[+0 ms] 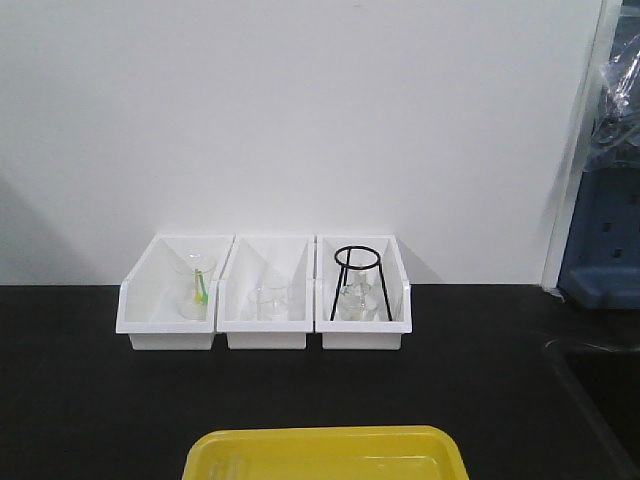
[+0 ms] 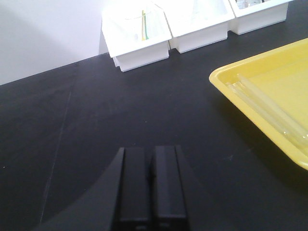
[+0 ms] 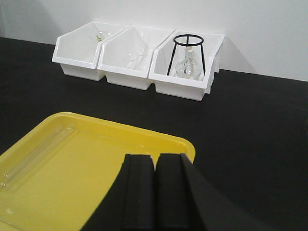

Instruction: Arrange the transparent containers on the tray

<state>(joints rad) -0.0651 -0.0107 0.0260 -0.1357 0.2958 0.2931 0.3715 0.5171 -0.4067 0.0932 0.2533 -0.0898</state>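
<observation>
Exterior front-facing view: the transparent containers sit in three white bins in a row against the wall, namely a flask [image 1: 197, 283] with a green-yellow streak in the left bin [image 1: 168, 294], a small beaker [image 1: 268, 301] in the middle bin [image 1: 265, 295], and a round flask [image 3: 187, 67] under a black wire tripod [image 1: 357, 282] in the right bin [image 1: 362, 293]. Slim test tubes [image 2: 267, 108] already lie flat along the left side of the yellow tray [image 1: 325, 455], which rests at the near edge of the black worktop [image 1: 90, 390]. Open worktop separates tray and bins. The left end effector [image 2: 150, 185] hovers low over bare worktop left of the tray, its fingers pressed together and holding nothing. The right end effector [image 3: 155, 190] hangs over the tray's near right part, likewise closed and empty.
</observation>
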